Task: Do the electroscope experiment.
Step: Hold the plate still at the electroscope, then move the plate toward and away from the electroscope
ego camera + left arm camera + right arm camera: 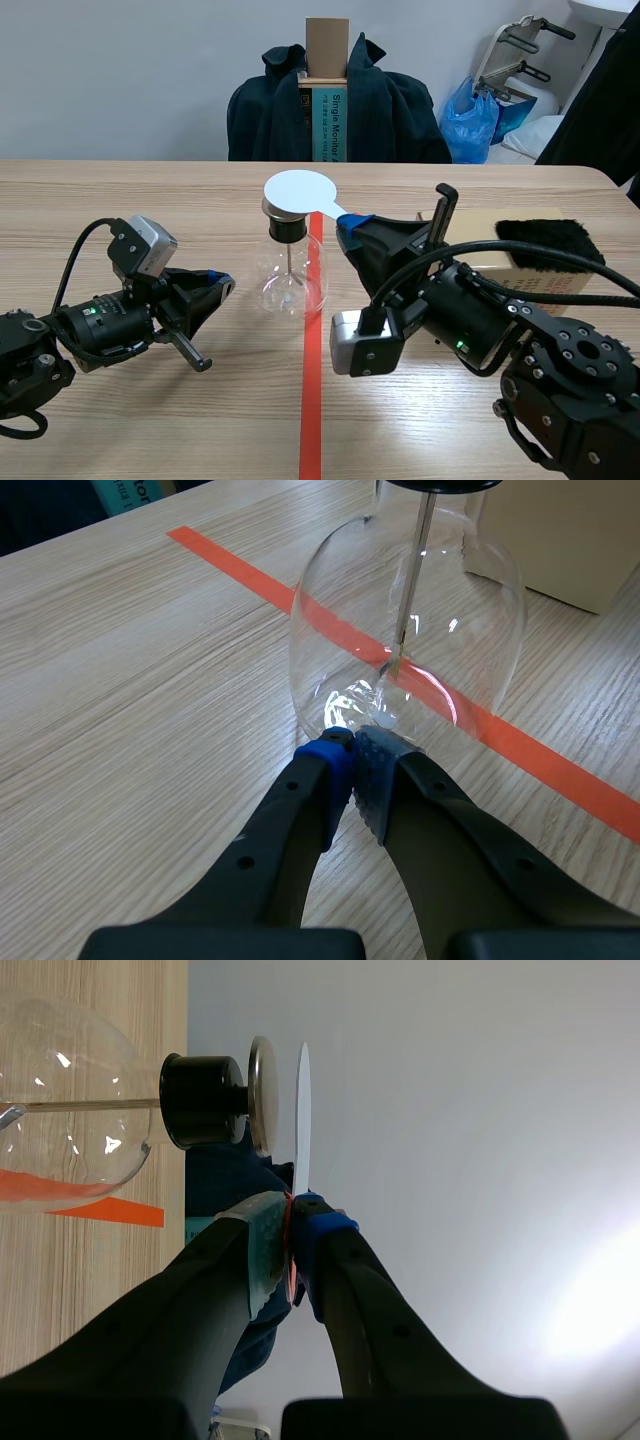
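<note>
With my right end effector (290,1222) pinching the disc (300,190) just above the flask (290,278), which stands midway between the table's (120,200) side edges, and my left end effector (355,752) pressed together at its base, any push from either could topple it.

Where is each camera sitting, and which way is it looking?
Scene view: between the arms, facing the glass flask; both arms show.
Left wrist view: on the left arm, looking past its shut left hand at the flask's base.
Right wrist view: on the right arm, turned sideways, its right hand pinching the white disc beside the flask's top.
All share the flask.
</note>
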Robot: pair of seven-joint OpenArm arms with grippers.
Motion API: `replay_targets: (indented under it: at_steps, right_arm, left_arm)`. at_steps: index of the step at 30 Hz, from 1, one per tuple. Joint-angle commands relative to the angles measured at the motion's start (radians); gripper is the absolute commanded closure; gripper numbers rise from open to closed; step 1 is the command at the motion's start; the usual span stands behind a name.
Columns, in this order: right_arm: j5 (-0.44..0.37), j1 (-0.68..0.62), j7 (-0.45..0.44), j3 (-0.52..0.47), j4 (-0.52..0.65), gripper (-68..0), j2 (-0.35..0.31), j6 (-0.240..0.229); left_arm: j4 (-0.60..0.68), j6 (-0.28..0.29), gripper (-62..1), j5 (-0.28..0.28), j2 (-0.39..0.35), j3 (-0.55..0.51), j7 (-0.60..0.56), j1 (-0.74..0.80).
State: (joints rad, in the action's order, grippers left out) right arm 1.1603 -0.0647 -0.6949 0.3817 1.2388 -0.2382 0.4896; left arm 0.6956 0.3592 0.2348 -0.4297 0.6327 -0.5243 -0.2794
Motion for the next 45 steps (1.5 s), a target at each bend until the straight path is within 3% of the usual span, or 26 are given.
replay_targets:
  at_steps: [1, 26, 45]
  right_arm:
    - [-0.008, 0.012, 0.000, -0.007, 0.014, -0.8, 0.000, 0.010]
    - [-0.008, 0.012, 0.024, -0.007, 0.014, -0.8, 0.000, 0.010]
    - [-0.008, 0.012, 0.437, -0.007, 0.014, -0.8, 0.000, 0.010]
  left_arm:
    - [0.023, -0.002, -2.8, 0.007, 0.000, -0.005, -0.011, -0.006]
    - [0.023, -0.002, -2.8, 0.007, 0.000, -0.005, -0.011, -0.006]
    - [0.023, -0.002, -2.8, 0.007, 0.000, -0.005, -0.011, -0.006]
